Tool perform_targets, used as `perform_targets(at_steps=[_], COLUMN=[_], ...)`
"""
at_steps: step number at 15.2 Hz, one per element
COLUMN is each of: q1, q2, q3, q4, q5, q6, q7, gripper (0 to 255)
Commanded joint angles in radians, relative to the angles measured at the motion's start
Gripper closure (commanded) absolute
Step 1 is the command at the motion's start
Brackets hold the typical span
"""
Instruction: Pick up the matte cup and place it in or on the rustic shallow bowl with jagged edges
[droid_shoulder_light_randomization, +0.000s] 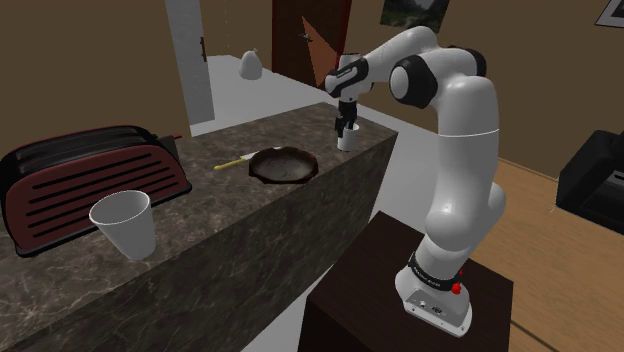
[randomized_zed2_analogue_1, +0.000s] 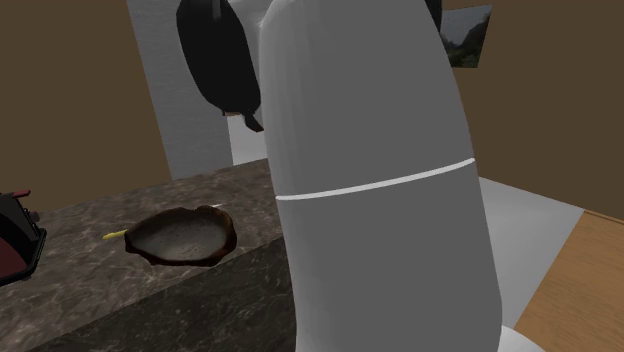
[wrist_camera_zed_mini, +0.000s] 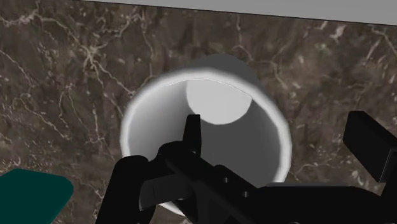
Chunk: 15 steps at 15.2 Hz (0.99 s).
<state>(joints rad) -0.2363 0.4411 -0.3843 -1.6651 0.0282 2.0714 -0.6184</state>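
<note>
Gripper (droid_shoulder_light_randomization: 347, 124) is down on the small white cup (droid_shoulder_light_randomization: 347, 140), which stands at the far end of the counter (droid_shoulder_light_randomization: 210, 205), close to its corner. In the wrist view the fingers stand apart: one fingertip (wrist_camera_zed_mini: 191, 127) is inside the cup, the other (wrist_camera_zed_mini: 367, 143) outside, with the cup wall between them. Neither looks to be pressing the wall, so I read it as open with nothing gripped yet.

Step in hand looks like the pinch on the wall. Notes:

- The inside finger stands at least as far off the wall as the outside one. Closing as-is will probably drag the cup sideways before it clamps. Re-centre on the wall first, or close slowly.
- The cup is near the counter edge, so a sideways shove could tip it off.
- I can't tell how deep the fingers sit. A shallow bite on a smooth wall may slip, so go lower if there's room.
- A wall pinch hangs the cup off-centre. Lift straight up and don't swing until it's clear.
- The bowl (droid_shoulder_light_randomization: 284, 166) — dark brown, ragged rim — sits near the cup on the same counter, toward the shoulder view's left. A yellow-handled utensil (droid_shoulder_light_randomization: 232, 163) lies just beside it on its far side. It's a short carry.
- Aim for the bowl's middle and release low. The rim is uneven — a cup landing on it would likely topple.
- The bigger white cup (droid_shoulder_light_randomization: 125, 222) by the toaster (droid_shoulder_light_randomization: 90, 180) is well apart, so leave it alone.
</note>
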Motion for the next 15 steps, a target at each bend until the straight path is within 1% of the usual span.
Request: perform_targets(at_steps=[1, 8, 9, 15], q1=[-0.003, -0.003, -0.003, -0.003], q2=[0.009, 0.009, 0.009, 0.009], q3=[0.001, 0.001, 0.001, 0.001], q4=[-0.009, -0.008, -0.008, -0.008], q5=[0.003, 0.003, 0.003, 0.003], q6=[0.018, 0.018, 0.018, 0.018], q7=[-0.003, -0.003, -0.003, -0.003], gripper=[0, 0, 255, 255])
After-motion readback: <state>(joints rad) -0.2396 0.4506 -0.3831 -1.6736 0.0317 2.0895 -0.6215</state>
